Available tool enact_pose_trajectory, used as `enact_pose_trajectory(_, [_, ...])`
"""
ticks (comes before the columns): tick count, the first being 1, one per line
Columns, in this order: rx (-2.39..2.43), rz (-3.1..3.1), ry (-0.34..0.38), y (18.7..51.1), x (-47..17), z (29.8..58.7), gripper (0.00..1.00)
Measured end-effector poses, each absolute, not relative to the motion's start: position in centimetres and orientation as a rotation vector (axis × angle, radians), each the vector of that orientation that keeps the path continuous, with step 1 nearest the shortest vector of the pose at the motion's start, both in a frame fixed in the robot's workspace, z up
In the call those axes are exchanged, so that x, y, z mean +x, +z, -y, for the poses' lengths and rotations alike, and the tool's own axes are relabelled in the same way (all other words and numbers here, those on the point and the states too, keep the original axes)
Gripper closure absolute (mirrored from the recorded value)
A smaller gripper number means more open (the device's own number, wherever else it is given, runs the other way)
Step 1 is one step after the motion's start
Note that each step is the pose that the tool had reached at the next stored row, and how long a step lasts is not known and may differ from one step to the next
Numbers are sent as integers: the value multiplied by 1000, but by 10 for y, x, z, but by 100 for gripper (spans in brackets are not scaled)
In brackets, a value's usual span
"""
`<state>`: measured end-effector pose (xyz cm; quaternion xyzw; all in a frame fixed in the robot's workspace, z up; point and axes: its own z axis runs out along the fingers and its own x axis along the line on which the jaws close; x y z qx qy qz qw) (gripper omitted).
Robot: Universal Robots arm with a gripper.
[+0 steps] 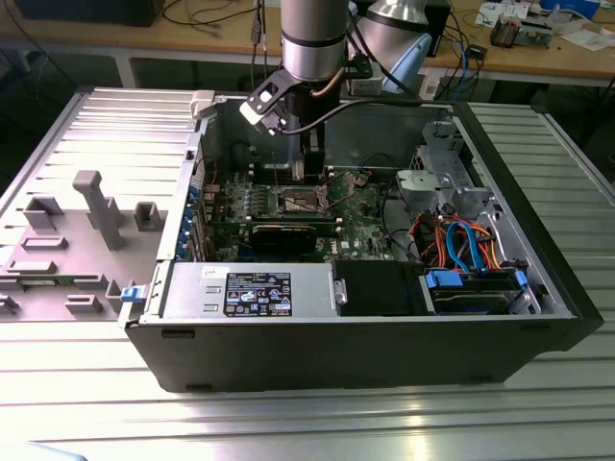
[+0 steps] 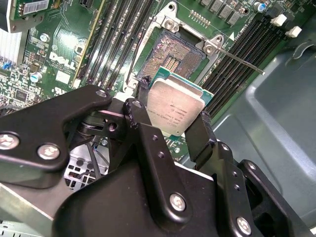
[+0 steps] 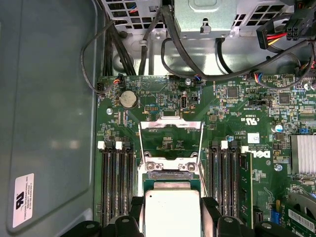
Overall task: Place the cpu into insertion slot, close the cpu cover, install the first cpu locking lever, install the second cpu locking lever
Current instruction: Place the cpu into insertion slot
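The arm (image 1: 312, 38) comes straight down from above into the open computer case (image 1: 384, 336), its wrist vertical over the green motherboard (image 1: 365, 206). The gripper (image 1: 309, 175) hangs low inside the case, just over the socket area.

In the second wrist view the gripper (image 2: 174, 106) pinches the cpu (image 2: 175, 111) by two opposite edges, one black finger (image 2: 136, 111) on either side, silvery top facing the camera. The cpu sits above the near edge of the insertion slot (image 2: 174, 55) and is not seated (the slot's dark centre is bare). A thin locking lever (image 2: 239, 61) juts out from the slot's corner.

In the first wrist view the cpu (image 3: 170, 215) shows between the fingers (image 3: 210, 212), and beyond it the cpu cover (image 3: 170, 125) is swung open, board visible through its cut-out.
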<state>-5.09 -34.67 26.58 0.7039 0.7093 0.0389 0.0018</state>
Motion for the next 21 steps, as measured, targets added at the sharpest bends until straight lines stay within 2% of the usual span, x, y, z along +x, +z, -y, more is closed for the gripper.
enact_pose_trajectory(15, [2209,-2225,123,254,-51,347,46])
enact_pose_trajectory(21, [2220,-2235,148,249,-52,347,46])
